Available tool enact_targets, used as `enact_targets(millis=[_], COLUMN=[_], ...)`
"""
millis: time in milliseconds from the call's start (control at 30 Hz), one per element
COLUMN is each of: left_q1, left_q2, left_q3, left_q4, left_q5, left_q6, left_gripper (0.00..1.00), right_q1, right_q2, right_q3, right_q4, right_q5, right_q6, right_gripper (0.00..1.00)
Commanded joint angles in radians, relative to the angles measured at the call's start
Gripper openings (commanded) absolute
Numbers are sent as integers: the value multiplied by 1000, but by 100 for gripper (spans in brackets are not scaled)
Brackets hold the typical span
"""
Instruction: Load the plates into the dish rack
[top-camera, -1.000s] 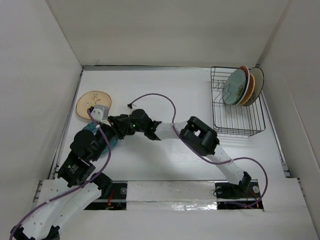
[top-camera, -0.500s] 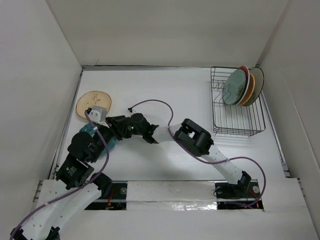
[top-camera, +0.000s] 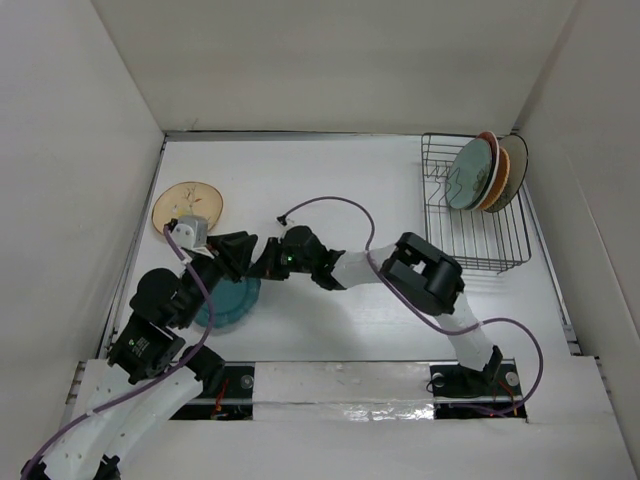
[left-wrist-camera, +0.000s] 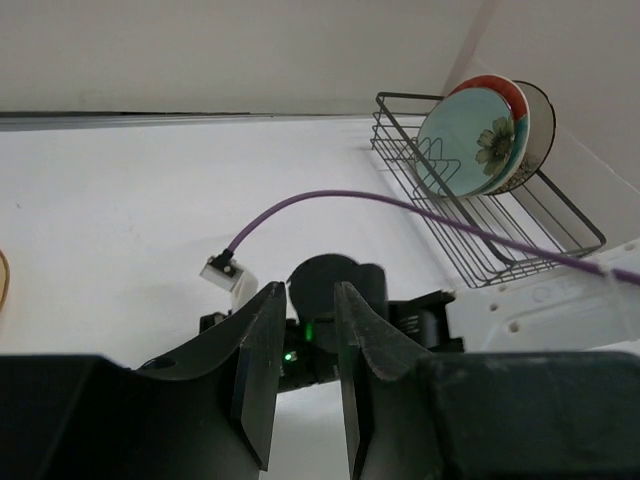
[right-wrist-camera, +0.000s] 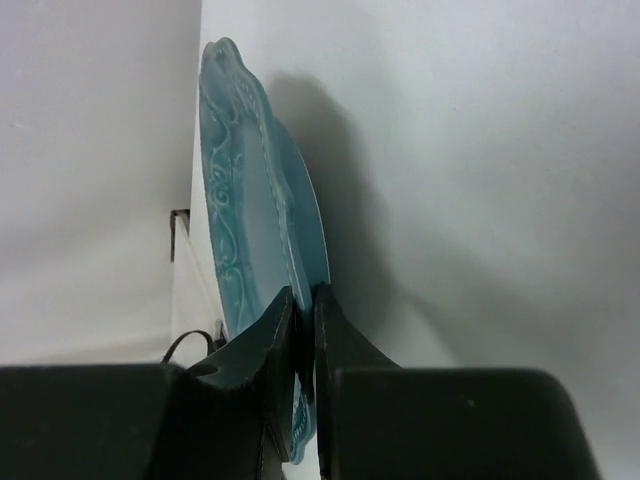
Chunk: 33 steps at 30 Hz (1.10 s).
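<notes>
Both jaws of the right end effector (right-wrist-camera: 303, 295) clamp the scalloped teal blue plate (right-wrist-camera: 245, 220), which extends straight ahead; the left end effector (left-wrist-camera: 308, 292) stands slightly parted above the white desk (top-camera: 330, 180).

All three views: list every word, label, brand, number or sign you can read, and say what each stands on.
None: no text can be read in any view.
The pale green plate in the dish rack bears a flower, the teal blue plate raised scrolls, the tan floral plate a pattern; no lettering.
Elsewhere only a green light shows.
</notes>
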Motion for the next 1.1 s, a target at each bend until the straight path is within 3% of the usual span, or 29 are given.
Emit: enact_targets(millis=[0, 167, 200, 267, 367, 400, 467, 533, 667, 867, 1067], left_q1=[4, 4, 4, 4, 4, 4, 4, 4, 4, 4, 4], left_q2=[-31, -48, -52, -65, -75, -77, -76, -76, -83, -77, -83], left_q3=[-1, -4, -4, -7, -10, -10, -10, -10, -10, -10, -12], left_q4=[57, 57, 57, 60, 63, 63, 62, 62, 63, 63, 60], left_q5=[-4, 11, 14, 25, 41, 43, 57, 63, 66, 71, 58], left_q6=[12, 11, 11, 11, 9, 9, 7, 7, 6, 6, 6], left_gripper=[24, 25, 25, 27, 28, 28, 29, 29, 29, 29, 29], right_q1=[-40, -187, -269, -342, -443, -460, -535, -601, -775, -850, -884], right_q2=[-278, -536, -643, -754, -941, -973, -1041, -1061, -1058, -868, -702], right_q3=[17, -145, -183, -234, -221, -176, -136, -69, 28, 273, 413], right_q4=[133, 4, -12, -152, -365, -419, -528, -603, -711, -875, -955], right_q5=[65, 187, 217, 284, 499, 635, 729, 800, 744, 702, 764], right_q6=[-115, -245, -262, -360, -565, -619, -748, -805, -903, -1014, -1071], right_gripper=[0, 0, 0, 0, 0, 0, 0, 0, 0, 0, 0])
